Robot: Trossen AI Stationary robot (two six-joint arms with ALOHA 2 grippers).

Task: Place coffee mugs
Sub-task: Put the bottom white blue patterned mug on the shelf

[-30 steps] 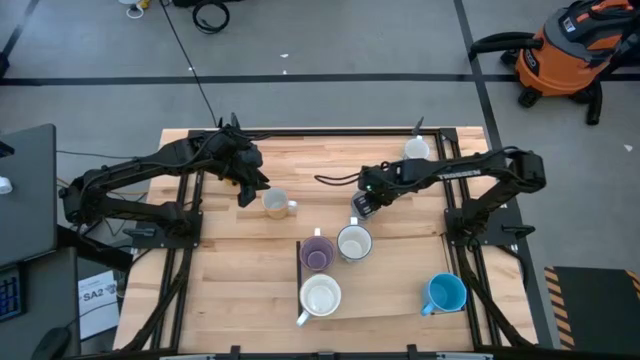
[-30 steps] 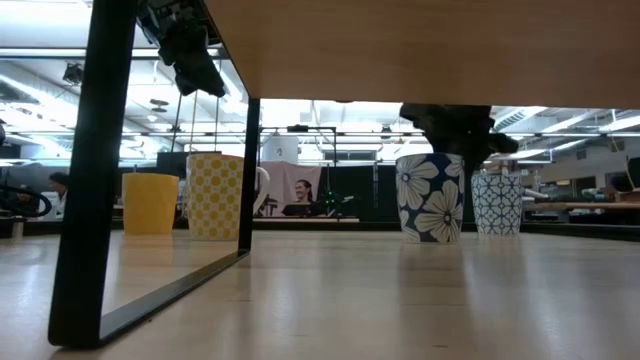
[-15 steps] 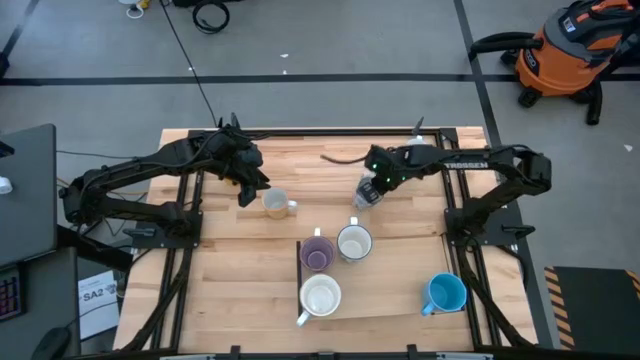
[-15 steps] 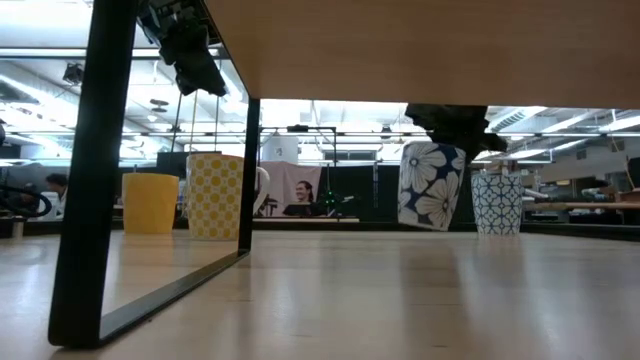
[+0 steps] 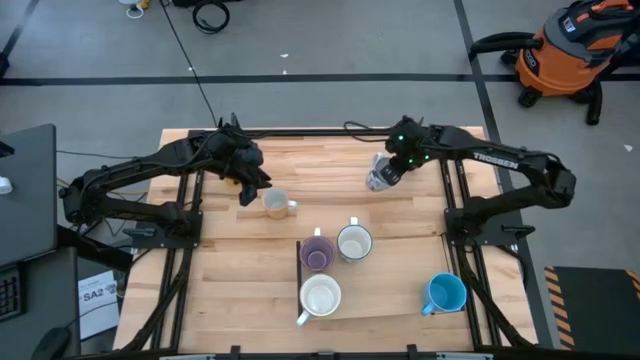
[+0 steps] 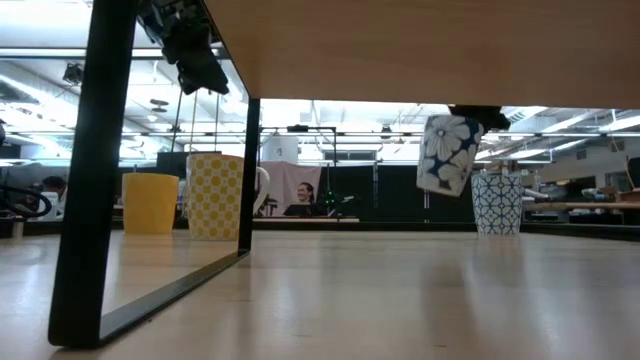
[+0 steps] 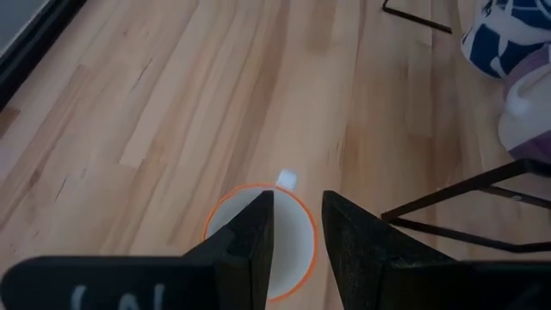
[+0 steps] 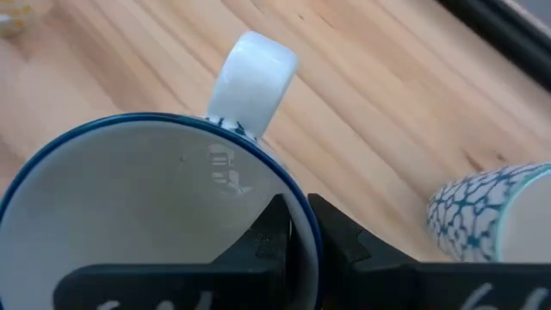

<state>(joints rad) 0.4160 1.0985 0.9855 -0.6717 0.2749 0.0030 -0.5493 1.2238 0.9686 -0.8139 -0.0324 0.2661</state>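
Observation:
My right gripper [image 5: 388,172] is shut on a white mug with blue flowers [image 5: 378,180], held up over the table's far middle [image 6: 447,153]. My left gripper [image 5: 247,188] hangs open above an orange-rimmed mug [image 5: 277,204], [image 7: 267,245] that stands on its base. A purple mug [image 5: 318,253], a blue-rimmed white mug [image 5: 354,242], a big white mug [image 5: 320,296] and a blue mug [image 5: 445,293] stand on the near half. A blue-patterned mug [image 8: 491,215] stands at the far right, hidden by the arm in the high view. My right gripper pinches the flowered mug's rim [image 8: 288,191], one finger inside the mug and one outside [image 8: 340,237], on the side near the handle [image 8: 254,73]. It comes from above. The mug hangs clear of the table, tilted [image 6: 447,153].
A thin black metal frame [image 5: 299,262] stands by the purple mug; its leg [image 6: 100,170] and a wooden board fill the low view's near side. Two yellow mugs [image 6: 150,203], [image 6: 215,195] show in the low view. The table's middle left [image 5: 230,260] is bare wood.
My right gripper has lifted the flowered mug off the table and carried it toward the far edge and somewhat to the right. The mug stood upright on the wood a second ago; now it hangs clear and tilted. The left arm has kept still.

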